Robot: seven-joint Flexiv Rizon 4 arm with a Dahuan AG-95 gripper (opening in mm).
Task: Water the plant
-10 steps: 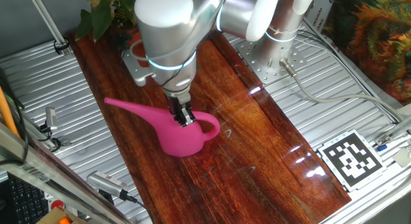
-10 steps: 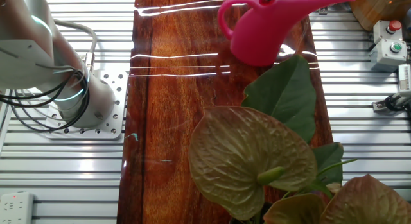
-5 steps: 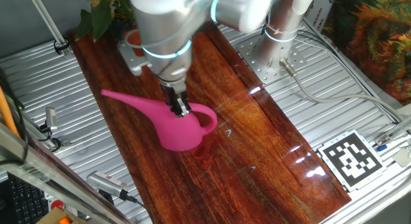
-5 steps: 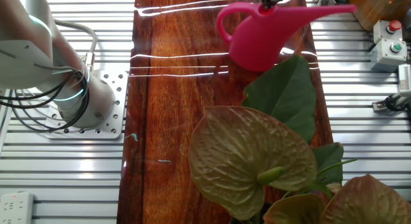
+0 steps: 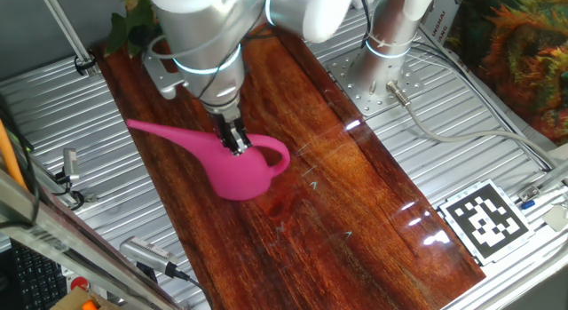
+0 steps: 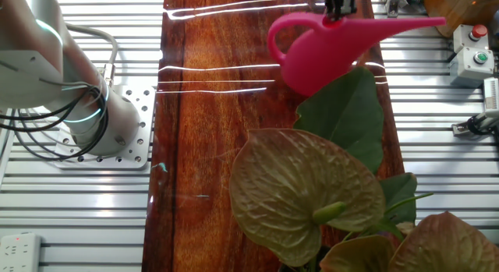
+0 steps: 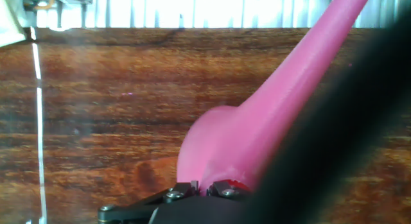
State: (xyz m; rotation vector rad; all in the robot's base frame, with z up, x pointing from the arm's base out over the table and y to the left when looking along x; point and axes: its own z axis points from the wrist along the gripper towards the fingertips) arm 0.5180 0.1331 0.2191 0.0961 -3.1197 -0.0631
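Above the wooden table (image 5: 355, 194), gripper (image 5: 238, 147) apparently clamped on pink watering can (image 5: 232, 168), plant (image 6: 312, 186) close only opposite.

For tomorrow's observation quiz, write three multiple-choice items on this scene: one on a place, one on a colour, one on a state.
1. Where is the can?
A. over the wooden board
B. on the marker tag
C. on the metal slats

2. What colour is the can?
A. green
B. pink
C. white

3. What are the fingers doing?
A. hanging open
B. gripping the plant
C. clamped on the can's top

Key: 1 A, wooden board lies beneath it; 2 B, body and spout are pink; 3 C, the fingers close on its top, far from the plant.
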